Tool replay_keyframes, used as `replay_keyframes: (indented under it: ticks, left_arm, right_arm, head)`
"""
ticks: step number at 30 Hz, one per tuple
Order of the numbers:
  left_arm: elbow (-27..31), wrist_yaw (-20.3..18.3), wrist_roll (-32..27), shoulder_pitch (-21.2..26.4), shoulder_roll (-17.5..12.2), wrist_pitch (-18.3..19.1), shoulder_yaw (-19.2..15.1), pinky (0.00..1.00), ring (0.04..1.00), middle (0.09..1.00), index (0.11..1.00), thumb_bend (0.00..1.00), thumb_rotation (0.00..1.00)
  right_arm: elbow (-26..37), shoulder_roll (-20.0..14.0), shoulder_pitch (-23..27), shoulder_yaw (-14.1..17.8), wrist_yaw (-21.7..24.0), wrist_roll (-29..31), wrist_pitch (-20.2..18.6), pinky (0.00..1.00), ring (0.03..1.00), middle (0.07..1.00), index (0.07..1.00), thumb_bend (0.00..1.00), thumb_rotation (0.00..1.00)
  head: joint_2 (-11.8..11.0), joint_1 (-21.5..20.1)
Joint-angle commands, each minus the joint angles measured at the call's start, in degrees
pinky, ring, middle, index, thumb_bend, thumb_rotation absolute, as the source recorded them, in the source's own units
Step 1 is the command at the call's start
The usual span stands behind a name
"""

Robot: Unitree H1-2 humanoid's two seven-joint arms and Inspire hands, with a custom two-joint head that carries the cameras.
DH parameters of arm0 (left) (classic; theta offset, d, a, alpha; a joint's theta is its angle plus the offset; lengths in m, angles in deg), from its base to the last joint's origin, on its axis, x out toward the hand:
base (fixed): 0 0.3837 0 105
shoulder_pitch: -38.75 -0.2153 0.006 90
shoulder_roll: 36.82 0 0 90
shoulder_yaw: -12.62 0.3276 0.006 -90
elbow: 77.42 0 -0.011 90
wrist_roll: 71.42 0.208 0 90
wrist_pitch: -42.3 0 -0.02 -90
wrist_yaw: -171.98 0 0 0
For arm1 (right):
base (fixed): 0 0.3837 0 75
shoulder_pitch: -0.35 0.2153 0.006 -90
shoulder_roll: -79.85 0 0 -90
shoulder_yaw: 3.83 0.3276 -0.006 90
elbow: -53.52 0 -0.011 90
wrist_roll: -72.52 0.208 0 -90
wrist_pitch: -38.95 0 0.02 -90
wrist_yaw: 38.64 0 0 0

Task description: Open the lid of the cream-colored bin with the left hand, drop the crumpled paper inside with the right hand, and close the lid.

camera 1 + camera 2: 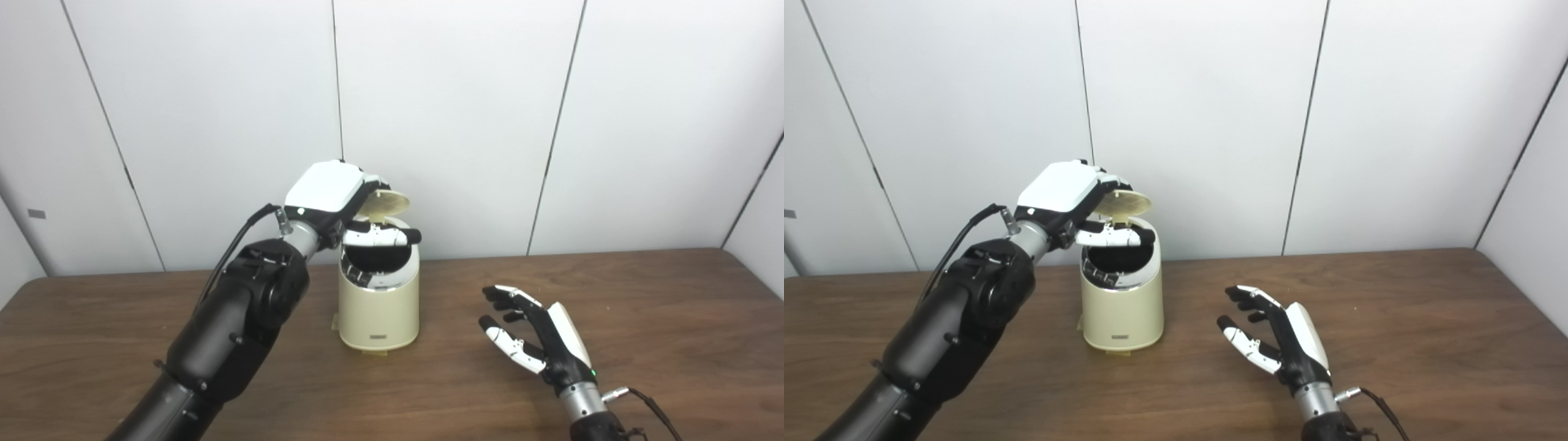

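Head cameras, side by side | face forward and down, near | both show table (643,294), bin (1122,306), both arms, wall panels | right view offset rightward

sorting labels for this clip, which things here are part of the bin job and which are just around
Job: cream-colored bin; its lid, raised; left hand at the lid; right hand, open and empty. No crumpled paper visible.
Just around: table; wall panels.
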Motion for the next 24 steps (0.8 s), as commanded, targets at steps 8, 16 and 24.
replay_keyframes:
  ticks: [8,16,24]
  left_arm:
    - [7.63,-2.6,2.18,-1.93,-1.27,0.49,-0.31,1.0,0.921,0.838,0.818,0.91,1.0]
    - [9.51,-3.72,2.67,-3.63,-1.63,-0.25,-0.68,1.0,0.915,0.827,0.827,0.89,1.0]
    - [11.99,-2.39,6.32,-8.91,-2.67,-2.02,1.02,1.0,0.929,0.829,0.833,0.93,1.0]
  right_arm:
    - [1.73,-0.66,1.32,0.38,0.06,0.4,0.6,0.64,0.725,0.757,0.763,0.26,0.74]
    - [1.43,-0.77,1.47,0.43,-0.26,-0.2,1.26,0.63,0.714,0.749,0.755,0.26,0.71]
    - [2.22,-0.45,1.42,0.65,0.25,0.56,0.56,0.63,0.715,0.755,0.759,0.27,0.72]
  head:
    - [0.31,-0.13]
    - [0.68,-0.03]
    - [1.04,-0.1]
